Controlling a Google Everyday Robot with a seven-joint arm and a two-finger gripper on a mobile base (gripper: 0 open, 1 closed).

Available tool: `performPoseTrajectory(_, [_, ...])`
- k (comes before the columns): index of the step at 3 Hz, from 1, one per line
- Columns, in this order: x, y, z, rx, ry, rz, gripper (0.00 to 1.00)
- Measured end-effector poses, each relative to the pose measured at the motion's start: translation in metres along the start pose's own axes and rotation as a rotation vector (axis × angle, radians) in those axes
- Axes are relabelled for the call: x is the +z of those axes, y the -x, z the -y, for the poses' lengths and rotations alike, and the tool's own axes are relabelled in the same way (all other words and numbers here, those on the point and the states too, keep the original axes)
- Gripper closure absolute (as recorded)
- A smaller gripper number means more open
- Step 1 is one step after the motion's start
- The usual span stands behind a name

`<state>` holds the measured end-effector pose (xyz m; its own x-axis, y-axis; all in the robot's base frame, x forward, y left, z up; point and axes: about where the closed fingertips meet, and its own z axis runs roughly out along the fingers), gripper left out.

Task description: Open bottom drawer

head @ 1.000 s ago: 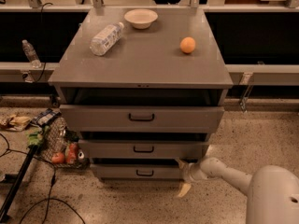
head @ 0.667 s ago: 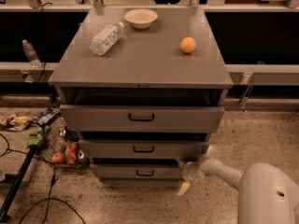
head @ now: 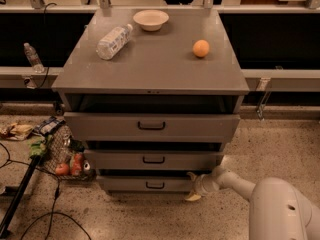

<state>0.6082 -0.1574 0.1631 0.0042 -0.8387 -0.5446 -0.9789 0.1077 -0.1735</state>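
Three grey drawers stack under the desk (head: 160, 66). The top drawer (head: 110, 126) is the tallest and widest, the middle drawer (head: 115, 159) is smaller, and the bottom drawer (head: 120, 184) is the smallest and sits lowest, just above the speckled floor (head: 150, 219). Each front carries a black bar handle at its centre; the bottom drawer's handle (head: 155, 185) is the smallest. A dark gap shows above each front.

The gripper (head: 191, 186) is at the right end of the bottom drawer, well to the right of the handle. Its fingers seem to stand apart, one (head: 190, 175) near the upper corner of the front and the other, paler one lower, by the floor. I cannot tell whether either touches the metal. The white arm (head: 235, 182) runs from it down to the right, to the rounded white body (head: 282, 211) in the lower right corner.

On the desk lie a clear plastic bottle (head: 114, 41) on its side at the left, a pale bowl (head: 150, 19) near the back edge, and an orange (head: 201, 48) at the right, well apart; the bottle's cap is close beside the bowl.

Left of the drawers, on the floor, a mesh bag (head: 60, 151) holds red and green items, with a black pole (head: 17, 199) and cables (head: 50, 219) near it. A small bottle (head: 33, 57) stands on the ledge at the far left.
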Motion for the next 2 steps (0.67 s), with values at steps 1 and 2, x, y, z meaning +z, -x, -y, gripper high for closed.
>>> performPoseTrajectory(1, [-0.0037, 0.0008, -0.0001, 0.004, 0.002, -0.001, 0.75])
performPoseTrajectory(2, [-0.0068, 0.0029, 0.0006, 0.004, 0.002, -0.001, 0.98])
